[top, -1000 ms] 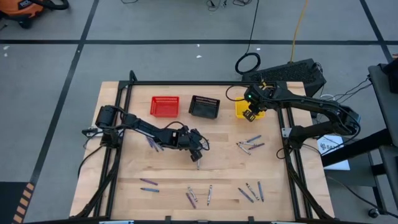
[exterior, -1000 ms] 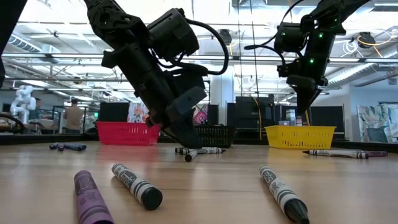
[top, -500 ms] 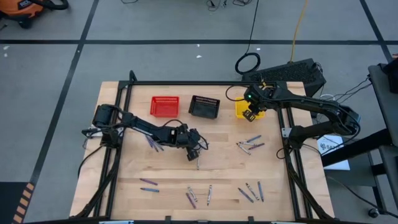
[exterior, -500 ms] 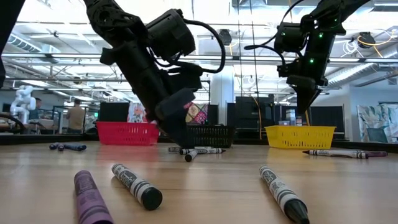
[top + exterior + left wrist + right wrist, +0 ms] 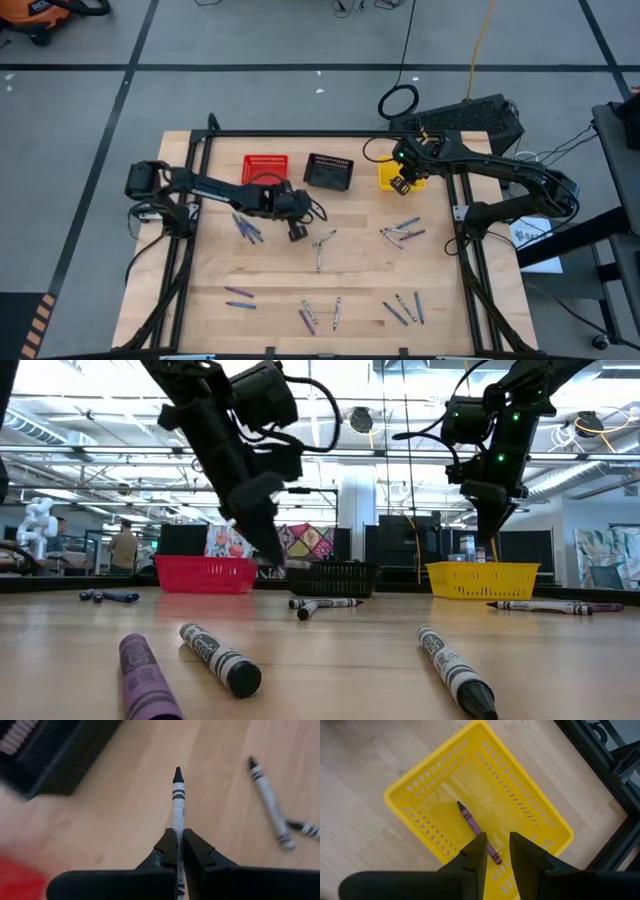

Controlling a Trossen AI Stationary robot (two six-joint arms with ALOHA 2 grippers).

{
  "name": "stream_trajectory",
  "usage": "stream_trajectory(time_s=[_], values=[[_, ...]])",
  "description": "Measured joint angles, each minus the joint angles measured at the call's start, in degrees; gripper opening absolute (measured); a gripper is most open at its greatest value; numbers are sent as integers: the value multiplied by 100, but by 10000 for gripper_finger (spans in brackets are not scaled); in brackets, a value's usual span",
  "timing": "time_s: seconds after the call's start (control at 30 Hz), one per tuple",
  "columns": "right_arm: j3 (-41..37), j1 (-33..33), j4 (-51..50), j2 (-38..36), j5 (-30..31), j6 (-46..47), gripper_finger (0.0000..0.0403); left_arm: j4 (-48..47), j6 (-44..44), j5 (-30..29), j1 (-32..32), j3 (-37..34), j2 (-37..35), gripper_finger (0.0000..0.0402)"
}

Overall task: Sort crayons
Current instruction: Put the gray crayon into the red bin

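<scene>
While the left gripper (image 5: 178, 851) pinches a grey crayon (image 5: 178, 802) above the table (image 5: 360, 275), the carry step is under way.
Next it needs to reach the red basket close by and let go; the right gripper (image 5: 496, 851), jaws spread and empty, hangs over the yellow basket (image 5: 415, 790) holding a purple crayon (image 5: 476, 829).

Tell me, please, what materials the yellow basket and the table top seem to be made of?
Yellow basket: likely plastic, smooth and slightly glossy, its walls moulded with rows of slots. Table top: looks like wood, pale with a matte finish, showing plank seams and grain.
</scene>
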Motion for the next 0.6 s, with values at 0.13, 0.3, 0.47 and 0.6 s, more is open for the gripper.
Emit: stream_trajectory(time_s=[0.13,0.3,0.47,0.6], values=[[0,-1,0,0,0,1,71,-320,336,0,181,13,-489,1],[-1,0,-2,0,1,0,71,-941,737,3,520,13,-1035,1],[0,0,-2,0,2,2,71,-1715,1061,22,971,15,-1333,1],[-1,0,-13,0,0,2,71,-1840,1360,149,1338,-108,-1378,1]])
